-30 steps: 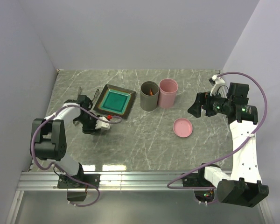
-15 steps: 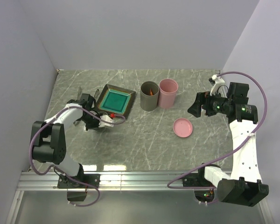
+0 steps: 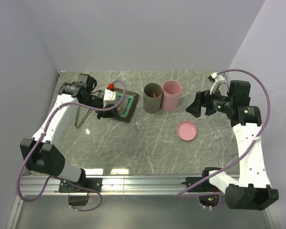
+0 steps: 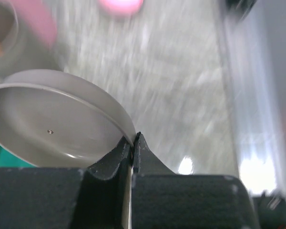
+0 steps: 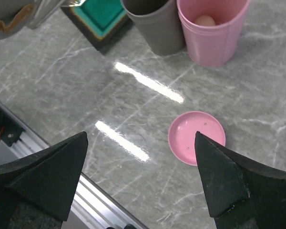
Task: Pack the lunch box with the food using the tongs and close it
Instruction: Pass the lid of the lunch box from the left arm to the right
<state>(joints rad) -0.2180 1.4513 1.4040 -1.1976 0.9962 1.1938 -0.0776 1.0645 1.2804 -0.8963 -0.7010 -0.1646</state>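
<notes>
Tongs (image 3: pixel 78 118) near plate (image 5: pixel 102 14), grey lid (image 4: pixel 52 119) pinched in left tool (image 4: pixel 132 137)

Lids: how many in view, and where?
2. The pink lid lies on the table near the right arm. The grey lid is pinched by its rim in the left gripper, over the plate. No others show; the left arm could hide one.
</notes>
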